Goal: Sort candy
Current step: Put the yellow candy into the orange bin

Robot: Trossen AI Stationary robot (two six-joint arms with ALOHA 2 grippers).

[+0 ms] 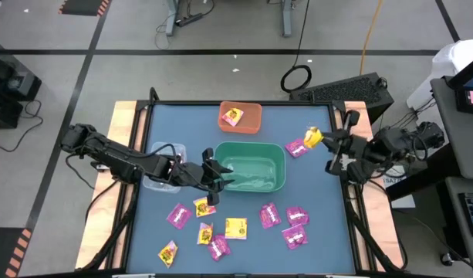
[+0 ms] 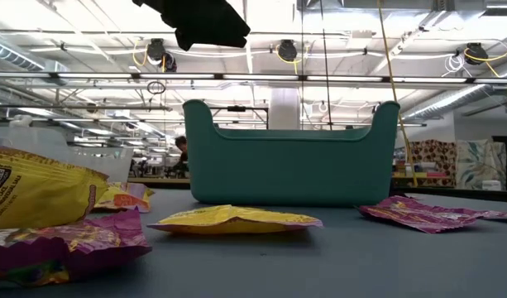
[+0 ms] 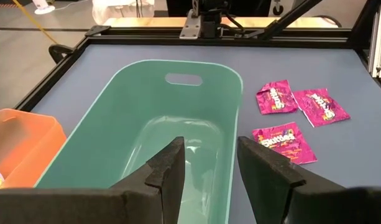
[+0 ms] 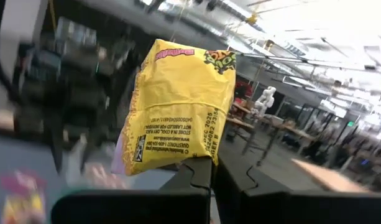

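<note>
The candy lies as magenta packets (image 1: 290,224) and yellow packets (image 1: 235,228) on the blue table's near half. One more magenta packet (image 1: 296,147) lies right of the green bin (image 1: 251,166). My left gripper (image 3: 209,171) hangs open over the bin's left end, nothing between its fingers. My right gripper (image 1: 322,140) is shut on a yellow packet (image 4: 178,106) above the table's right side. An orange bin (image 1: 240,116) at the far side holds one packet. In the low view, a yellow packet (image 2: 232,219) lies flat before the green bin (image 2: 290,157). My right gripper pinches one edge of the yellow packet (image 4: 193,157) between its two fingers. The fingers come about level from the table's right side. The packet sticks out beyond the fingertips, printed back toward the wrist camera, lifted clear of the table.
A clear bin (image 1: 163,164) stands left of the green bin, under my left arm. Black frame posts stand at the table's far corners (image 1: 352,116). Bare blue table shows between the green bin and the scattered packets.
</note>
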